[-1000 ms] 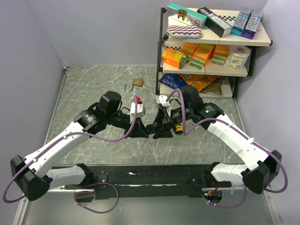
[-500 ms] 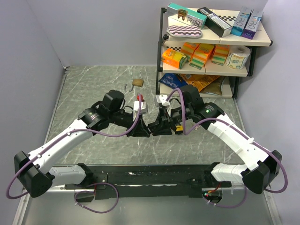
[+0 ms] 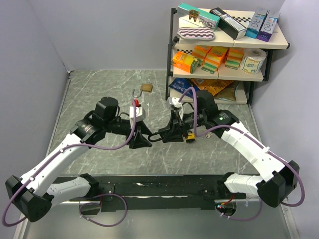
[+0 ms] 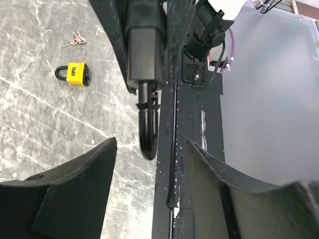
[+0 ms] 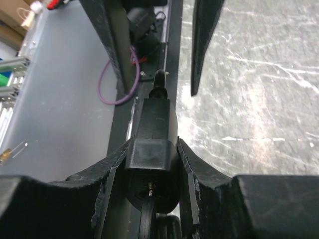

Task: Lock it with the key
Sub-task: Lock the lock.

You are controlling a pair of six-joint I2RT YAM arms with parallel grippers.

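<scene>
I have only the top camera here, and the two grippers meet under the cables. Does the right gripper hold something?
Observer: Yes. In the right wrist view the right gripper is shut on a black padlock.
Operator: And the left one, is it closed too?
Observer: No. The left gripper is open, its fingers apart and gripping nothing.
Operator: Where are the keys? I do not find them.
Observer: In the left wrist view, small keys lie on the table, near a yellow padlock but not touching it.
</scene>
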